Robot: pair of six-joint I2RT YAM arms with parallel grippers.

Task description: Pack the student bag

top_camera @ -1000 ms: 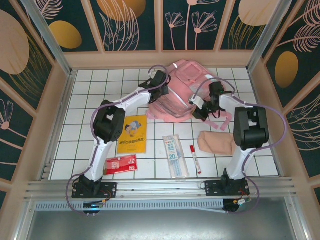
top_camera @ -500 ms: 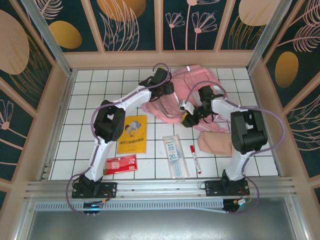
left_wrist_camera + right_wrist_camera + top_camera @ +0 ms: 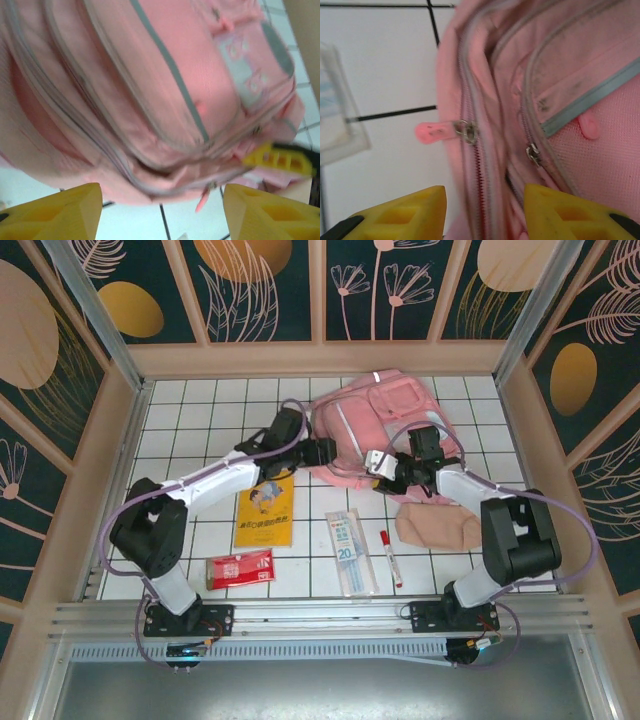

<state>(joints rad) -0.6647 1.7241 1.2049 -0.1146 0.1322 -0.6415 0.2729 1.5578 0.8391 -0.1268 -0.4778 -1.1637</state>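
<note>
The student bag [image 3: 375,425] lies slumped on the tiled desk [image 3: 200,420], and I have an arm at each of its near corners. The left fingers [image 3: 65,212] are spread wide just short of the bag's lower edge, with nothing between them. The right fingers [image 3: 405,215] are also spread, straddling the bag's zip seam beside the pink zip pull [image 3: 434,131] without pinching it. I judge this placing suits opening the bag: one side to steady the fabric, the other to draw the zip. The things to pack wait on the near side of the bag: a yellow booklet [image 3: 265,506], a red packet [image 3: 240,568], a clear ruler pack [image 3: 351,550], a red pen [image 3: 389,557] and a beige pouch [image 3: 437,527].
</note>
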